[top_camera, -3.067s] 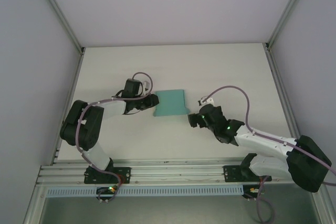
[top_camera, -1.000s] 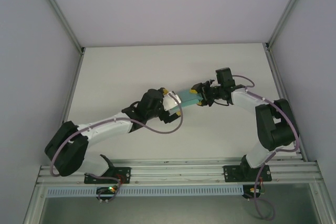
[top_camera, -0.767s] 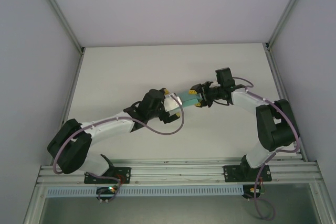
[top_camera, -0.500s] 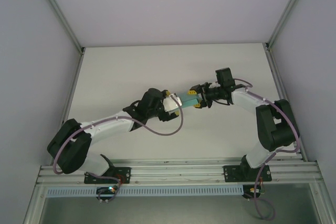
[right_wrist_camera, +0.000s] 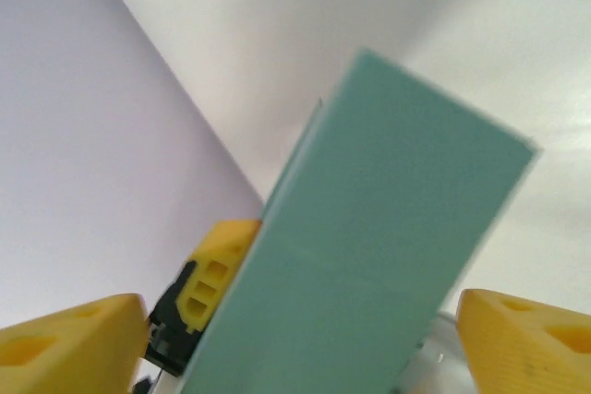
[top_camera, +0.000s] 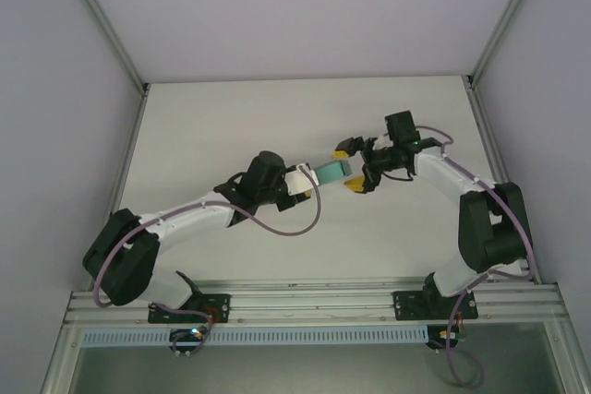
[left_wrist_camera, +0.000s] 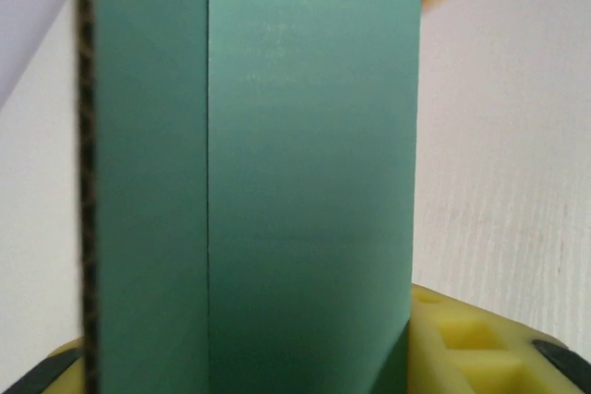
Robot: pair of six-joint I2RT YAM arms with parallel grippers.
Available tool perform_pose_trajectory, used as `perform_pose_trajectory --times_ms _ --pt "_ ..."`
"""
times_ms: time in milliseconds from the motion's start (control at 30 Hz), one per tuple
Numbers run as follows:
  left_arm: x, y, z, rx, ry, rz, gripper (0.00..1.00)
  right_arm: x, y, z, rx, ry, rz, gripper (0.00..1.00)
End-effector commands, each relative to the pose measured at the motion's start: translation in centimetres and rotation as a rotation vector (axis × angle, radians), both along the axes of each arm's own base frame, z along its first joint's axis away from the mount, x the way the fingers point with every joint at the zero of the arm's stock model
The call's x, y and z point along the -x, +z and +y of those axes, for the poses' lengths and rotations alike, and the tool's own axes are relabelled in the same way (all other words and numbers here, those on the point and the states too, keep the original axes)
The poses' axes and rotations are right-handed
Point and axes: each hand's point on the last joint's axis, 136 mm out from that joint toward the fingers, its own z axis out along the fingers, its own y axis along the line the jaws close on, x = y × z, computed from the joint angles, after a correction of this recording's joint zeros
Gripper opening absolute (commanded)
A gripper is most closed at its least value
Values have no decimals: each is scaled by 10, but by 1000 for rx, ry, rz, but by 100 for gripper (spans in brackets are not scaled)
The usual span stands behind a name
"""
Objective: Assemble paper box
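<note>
The teal-green paper box (top_camera: 331, 172) is held up over the middle of the table. My left gripper (top_camera: 303, 178) is shut on its left end. In the left wrist view the box (left_wrist_camera: 277, 182) stands between the yellow pads (left_wrist_camera: 471, 343) and hides most of the right gripper. My right gripper (top_camera: 349, 166) is open, one yellow fingertip on each side of the box's right end, not touching it. In the right wrist view the box (right_wrist_camera: 369, 256) rises between the wide-apart fingertips (right_wrist_camera: 522, 339) of the right gripper (right_wrist_camera: 295, 348).
The white table (top_camera: 231, 126) is walled by pale panels (top_camera: 55, 117) at the back and both sides. An aluminium rail (top_camera: 314, 302) with both arm bases runs along the near edge. The left arm's cable (top_camera: 295, 228) loops below the box.
The right gripper has opened and let go of the box's right end. The left gripper has closed on the left end. The box has shifted slightly to the right.
</note>
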Motion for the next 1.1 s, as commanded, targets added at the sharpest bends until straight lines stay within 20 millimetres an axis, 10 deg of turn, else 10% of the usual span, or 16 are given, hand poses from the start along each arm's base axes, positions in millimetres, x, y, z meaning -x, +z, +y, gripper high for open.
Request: perform_pose_trajectory --times_ms 0,167,333,1067 --pt "7 10 0 1 -52 80 36 -12 26 -49 311 23 -309 100" --pt "25 8 8 -61 -136 187 36 -21 78 -78 614 82 -856 99" --pt "53 -5 26 -200 -274 351 37 18 107 -38 511 378 -1207 100" --pt "12 -36 23 -355 -171 417 35 24 5 14 558 769 -950 45"
